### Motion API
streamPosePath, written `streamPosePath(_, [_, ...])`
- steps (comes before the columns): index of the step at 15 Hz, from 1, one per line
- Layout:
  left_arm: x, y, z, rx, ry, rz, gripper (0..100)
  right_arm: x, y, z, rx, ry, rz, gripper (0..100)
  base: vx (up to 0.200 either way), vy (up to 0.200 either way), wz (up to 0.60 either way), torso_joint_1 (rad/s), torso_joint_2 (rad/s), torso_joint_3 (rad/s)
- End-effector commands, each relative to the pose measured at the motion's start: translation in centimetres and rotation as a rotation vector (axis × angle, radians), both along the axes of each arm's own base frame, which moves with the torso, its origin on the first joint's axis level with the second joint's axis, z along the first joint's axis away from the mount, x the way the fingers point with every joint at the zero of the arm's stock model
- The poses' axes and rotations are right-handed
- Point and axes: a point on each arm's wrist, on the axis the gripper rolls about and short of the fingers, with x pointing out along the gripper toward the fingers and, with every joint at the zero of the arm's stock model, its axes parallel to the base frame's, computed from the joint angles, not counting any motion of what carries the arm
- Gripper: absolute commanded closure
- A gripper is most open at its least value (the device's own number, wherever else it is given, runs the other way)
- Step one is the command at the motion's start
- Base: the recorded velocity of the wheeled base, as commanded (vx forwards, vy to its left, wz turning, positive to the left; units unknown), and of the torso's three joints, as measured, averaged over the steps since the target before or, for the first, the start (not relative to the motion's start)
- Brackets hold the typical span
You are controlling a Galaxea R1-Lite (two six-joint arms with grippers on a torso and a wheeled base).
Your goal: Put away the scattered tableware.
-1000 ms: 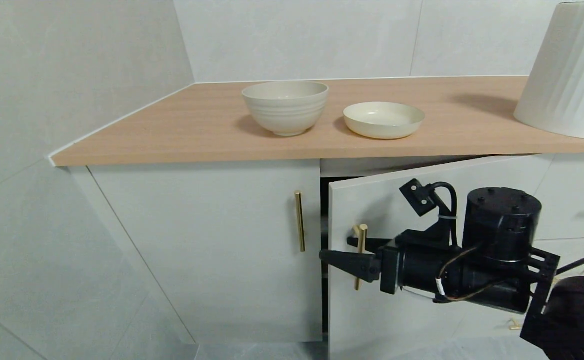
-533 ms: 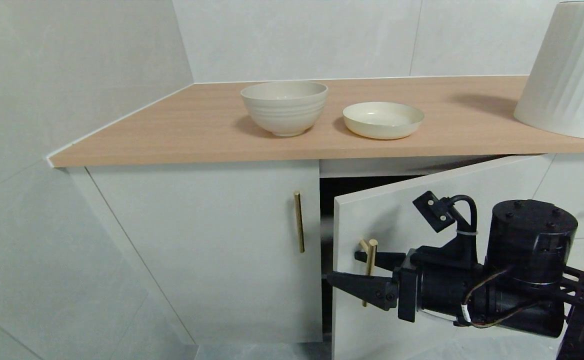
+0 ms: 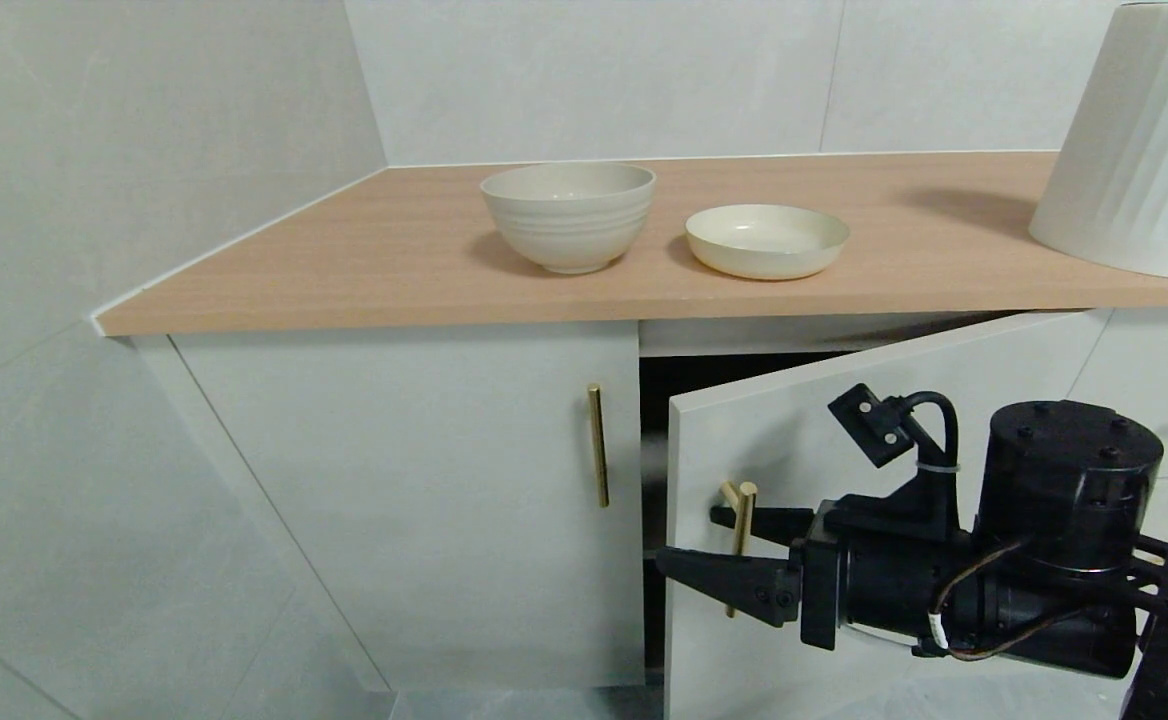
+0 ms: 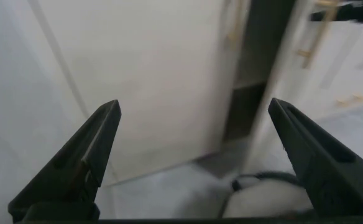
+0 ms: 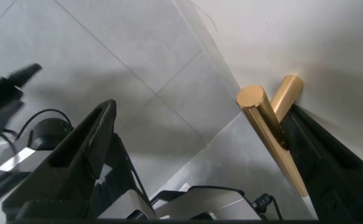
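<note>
Countertop w/ bowl, dish, ribbed white vessel

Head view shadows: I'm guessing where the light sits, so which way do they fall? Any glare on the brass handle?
Head view: soft shadows lie on the countertop left of the bowl, plate and white ribbed shade, so light likely comes from the right; the opening behind the cabinet door is dark. Right wrist view: the brass handle has a mild sheen, no harsh glare.

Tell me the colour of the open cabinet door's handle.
The handle is brass gold, clearest in the right wrist view.
</note>
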Motion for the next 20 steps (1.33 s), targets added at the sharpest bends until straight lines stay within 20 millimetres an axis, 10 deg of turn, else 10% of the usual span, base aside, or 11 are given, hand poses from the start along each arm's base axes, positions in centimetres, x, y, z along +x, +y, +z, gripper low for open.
streamPosePath(1, [4.9, -0.2, 5.3, -0.002, 0.202, -0.083, 0, -0.1, 0.0, 0.2, 0.009, -0.009, 0.003, 0, 0.000, 0.000, 0.00, 0.000, 0.00, 0.000])
streamPosePath(5, [13.7, -0.6, 8.2, 0.058, 0.341, -0.141, 0, -0.2, -0.1, 0.3, 0.011, -0.011, 0.003, 0, 0.000, 0.000, 0.00, 0.000, 0.00, 0.000])
streamPosePath(10, [21.4, -4.4, 4.6, 0.027, 0.524, -0.312, 0, -0.1, 0.0, 0.0, 0.002, -0.002, 0.002, 0, 0.000, 0.000, 0.00, 0.000, 0.00, 0.000])
streamPosePath(20, [21.9, -9.0, 1.7, -0.077, 0.610, -0.458, 0, 0.0, 0.1, -0.3, -0.007, 0.005, 0.003, 0, 0.000, 0.000, 0.00, 0.000, 0.00, 0.000])
